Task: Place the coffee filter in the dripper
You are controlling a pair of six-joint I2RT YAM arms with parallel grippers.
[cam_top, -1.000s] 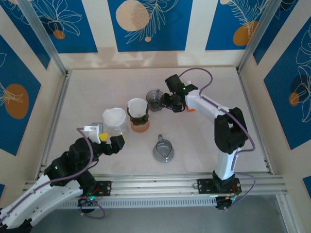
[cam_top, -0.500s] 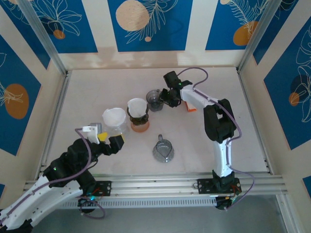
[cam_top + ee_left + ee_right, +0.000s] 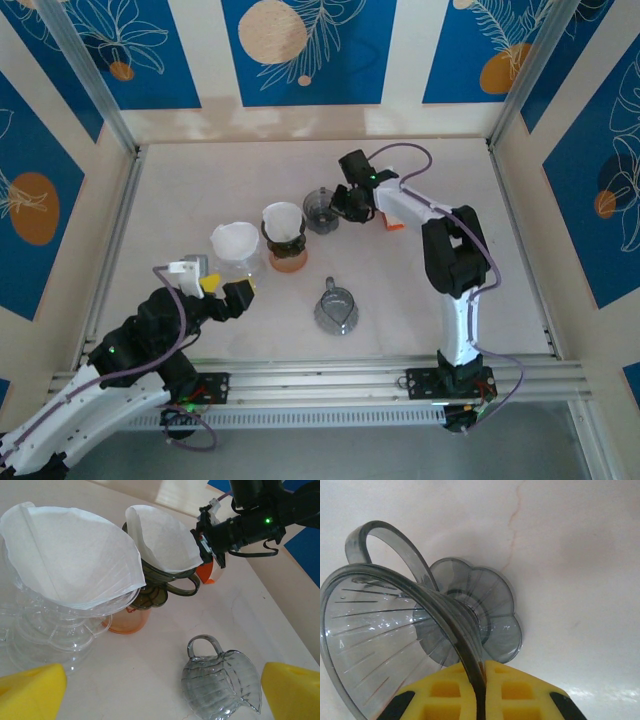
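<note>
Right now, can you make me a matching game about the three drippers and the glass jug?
Things: 1 grey dripper, 2 olive dripper, 3 clear dripper, 4 glass jug.
Places: A on the orange cup; B nearest the right arm's base; C rim pinched by the right gripper; D farthest left.
Pairs: 1-C, 2-A, 3-D, 4-B.

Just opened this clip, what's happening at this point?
The right pincer is shut on the rim of an empty grey dripper. The left pincer is open, holding nothing, hovering near a clear dripper with a white filter in it. A second filter sits in a dark dripper on an orange cup. The grey dripper has no filter yet.
</note>
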